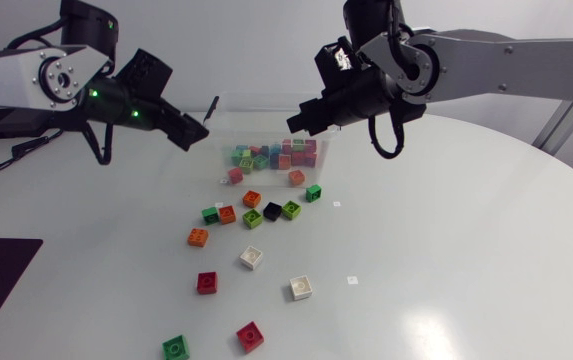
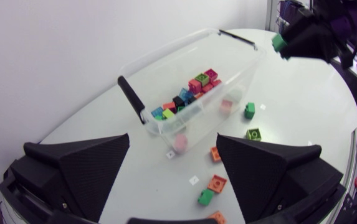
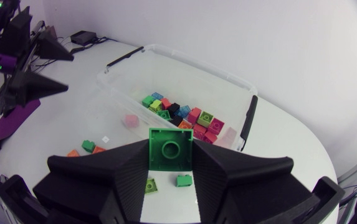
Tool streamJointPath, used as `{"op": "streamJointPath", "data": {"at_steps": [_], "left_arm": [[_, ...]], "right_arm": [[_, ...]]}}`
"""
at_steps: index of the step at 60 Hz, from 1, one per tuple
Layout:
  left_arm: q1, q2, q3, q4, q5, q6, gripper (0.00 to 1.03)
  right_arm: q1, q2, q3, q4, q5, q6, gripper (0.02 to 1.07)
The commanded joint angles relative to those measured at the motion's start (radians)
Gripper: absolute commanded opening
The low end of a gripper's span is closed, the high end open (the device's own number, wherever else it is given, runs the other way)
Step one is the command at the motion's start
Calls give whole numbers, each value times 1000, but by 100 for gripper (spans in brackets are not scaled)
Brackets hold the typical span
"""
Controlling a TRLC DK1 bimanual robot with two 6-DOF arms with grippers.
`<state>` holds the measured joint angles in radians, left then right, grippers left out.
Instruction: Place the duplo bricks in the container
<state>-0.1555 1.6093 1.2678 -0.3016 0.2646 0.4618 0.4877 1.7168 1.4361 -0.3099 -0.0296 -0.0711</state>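
The right tool (image 1: 299,120) clamps a square green plastic duplo brick (image 3: 171,148). In the head view, the clear plastic container (image 3: 190,63) lies near, at its 7 o'clock.

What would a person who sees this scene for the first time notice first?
The right gripper, raised near the clear container, is shut on a green brick. The container holds many coloured bricks, and more bricks lie scattered on the white table nearby.
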Motion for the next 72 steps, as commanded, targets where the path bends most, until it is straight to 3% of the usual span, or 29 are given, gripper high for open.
{"op": "streamJointPath", "data": {"at_steps": [1, 21, 46, 50, 55, 57, 65, 72], "left_arm": [[19, -38, -107, -19, 18, 106, 98], [42, -72, -292, -64, 50, 334, 98], [28, -32, -410, -62, 53, 494, 98], [30, -20, -409, -62, 53, 514, 98], [31, 6, -409, -59, 53, 561, 97], [31, 15, -410, -56, 61, 591, 97], [36, 34, -436, 44, 107, 670, 98], [36, 75, -406, 47, 125, 710, 98]], "right_arm": [[-14, 52, 46, 22, 2, 21, 27], [-18, 156, 145, 77, 19, 33, 27], [-18, 319, 296, 95, 48, 31, 28], [-18, 345, 326, 91, 59, 30, 42], [-12, 369, 377, 52, 62, 30, 85], [-9, 368, 382, 42, 63, 30, 96], [5, 311, 359, 31, 66, 25, 102], [9, 251, 300, 31, 68, 24, 102]]}}
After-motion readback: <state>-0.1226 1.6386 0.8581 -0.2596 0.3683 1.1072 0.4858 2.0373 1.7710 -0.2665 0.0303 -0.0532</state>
